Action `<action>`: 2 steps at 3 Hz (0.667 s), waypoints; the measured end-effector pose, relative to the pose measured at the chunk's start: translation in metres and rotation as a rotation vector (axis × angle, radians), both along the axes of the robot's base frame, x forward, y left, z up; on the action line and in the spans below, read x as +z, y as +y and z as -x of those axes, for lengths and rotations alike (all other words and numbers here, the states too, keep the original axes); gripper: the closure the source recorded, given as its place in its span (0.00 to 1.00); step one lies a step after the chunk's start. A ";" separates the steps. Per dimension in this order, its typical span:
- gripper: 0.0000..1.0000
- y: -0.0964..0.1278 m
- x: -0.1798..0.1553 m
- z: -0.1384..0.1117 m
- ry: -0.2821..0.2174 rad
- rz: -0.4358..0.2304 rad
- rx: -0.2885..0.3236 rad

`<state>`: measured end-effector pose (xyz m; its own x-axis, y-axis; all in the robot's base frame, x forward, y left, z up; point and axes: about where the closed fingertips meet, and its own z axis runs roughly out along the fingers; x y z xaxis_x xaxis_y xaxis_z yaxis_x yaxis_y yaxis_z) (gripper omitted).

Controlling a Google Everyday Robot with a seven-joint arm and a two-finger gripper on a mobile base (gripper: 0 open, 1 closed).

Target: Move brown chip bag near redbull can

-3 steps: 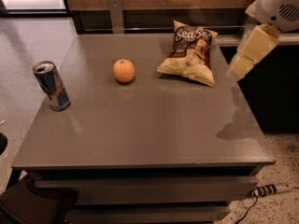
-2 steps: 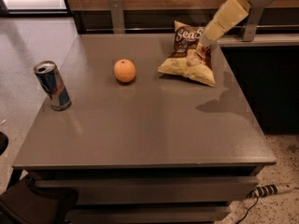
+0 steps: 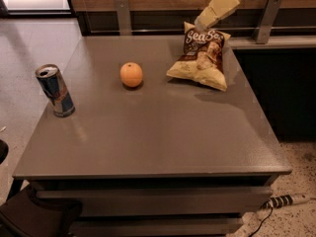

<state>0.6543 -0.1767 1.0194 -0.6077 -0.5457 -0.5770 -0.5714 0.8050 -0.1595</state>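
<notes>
The brown chip bag [image 3: 201, 58] lies at the back right of the grey table [image 3: 148, 132], its dark centre with white script facing up and pale yellow edges around it. The redbull can [image 3: 55, 90] stands upright near the table's left edge, far from the bag. My gripper [image 3: 205, 19] comes down from the upper right and hangs just above the bag's top edge; it does not touch the bag.
A round orange fruit [image 3: 131, 74] sits between the can and the bag. A wooden wall with metal posts [image 3: 123, 16] runs behind the table. A power strip [image 3: 289, 200] lies on the floor at the lower right.
My gripper has swung left and back, from beside the table's right edge to just above the bag's top. The bag, orange and can have not moved.
</notes>
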 end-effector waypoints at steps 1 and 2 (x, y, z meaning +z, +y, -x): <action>0.00 -0.020 -0.032 0.005 0.109 0.021 -0.181; 0.00 -0.019 -0.032 0.005 0.117 -0.013 -0.228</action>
<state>0.6495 -0.1958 0.9875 -0.7773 -0.3798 -0.5015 -0.3885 0.9168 -0.0922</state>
